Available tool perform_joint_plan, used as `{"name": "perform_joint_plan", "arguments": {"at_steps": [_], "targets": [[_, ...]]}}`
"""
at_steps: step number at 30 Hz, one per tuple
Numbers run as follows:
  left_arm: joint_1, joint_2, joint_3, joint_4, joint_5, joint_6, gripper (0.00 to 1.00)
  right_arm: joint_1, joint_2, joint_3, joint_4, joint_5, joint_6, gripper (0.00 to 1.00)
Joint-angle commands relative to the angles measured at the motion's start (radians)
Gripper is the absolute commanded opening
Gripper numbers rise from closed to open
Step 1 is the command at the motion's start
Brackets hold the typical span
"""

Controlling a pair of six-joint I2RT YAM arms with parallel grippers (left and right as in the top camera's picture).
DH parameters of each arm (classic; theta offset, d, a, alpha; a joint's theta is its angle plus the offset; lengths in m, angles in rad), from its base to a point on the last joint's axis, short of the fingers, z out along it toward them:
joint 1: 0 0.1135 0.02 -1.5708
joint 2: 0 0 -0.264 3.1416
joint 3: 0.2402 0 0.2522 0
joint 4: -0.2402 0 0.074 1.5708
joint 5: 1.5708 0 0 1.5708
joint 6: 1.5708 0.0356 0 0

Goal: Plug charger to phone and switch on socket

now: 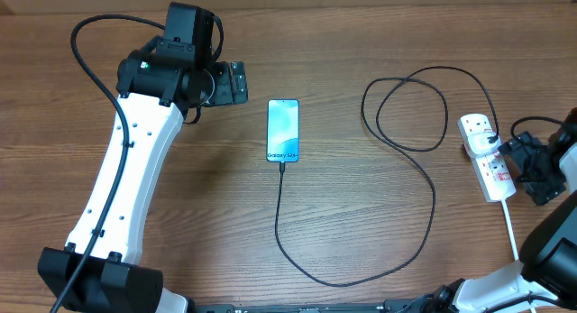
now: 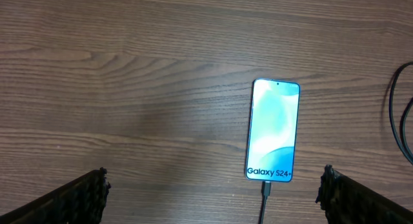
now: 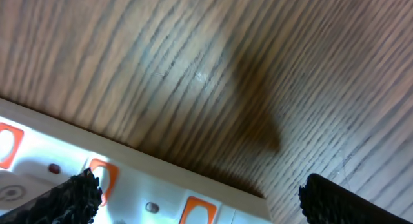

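Observation:
The phone (image 1: 282,130) lies flat in the middle of the table, its light blue screen up; it also shows in the left wrist view (image 2: 273,130). The black charger cable (image 1: 410,214) has its connector in the phone's near end (image 2: 265,188) and loops right toward the socket. The white socket (image 1: 487,160) with red switches lies at the right; its edge with orange-red switches shows in the right wrist view (image 3: 161,185). My left gripper (image 2: 213,198) is open and empty, above and left of the phone. My right gripper (image 3: 197,198) is open low at the socket's right side.
The socket's thick white cord (image 1: 511,227) runs toward the table's near edge. The left arm's black cable (image 1: 86,51) arcs over the table's far left. Bare wood lies between the phone and the left arm.

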Motion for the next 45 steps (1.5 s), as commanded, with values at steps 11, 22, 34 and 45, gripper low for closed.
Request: {"name": "perform_joint_plan", "arguments": {"at_steps": [11, 22, 34, 45], "targets": [[0.0, 0.008, 0.003, 0.0, -0.013, -0.01, 0.99, 0.002, 0.0, -0.021, 0.048, -0.047, -0.004, 1.0], [0.0, 0.008, 0.003, 0.0, -0.013, -0.01, 0.99, 0.002, 0.0, -0.026, 0.045, -0.046, -0.004, 1.0], [0.0, 0.008, 0.003, 0.0, -0.013, -0.01, 1.0, 0.002, 0.002, -0.045, 0.067, -0.046, 0.0, 1.0], [0.0, 0.008, 0.003, 0.0, -0.013, -0.01, 1.0, 0.008, 0.004, -0.052, 0.066, -0.047, 0.003, 1.0]]}}
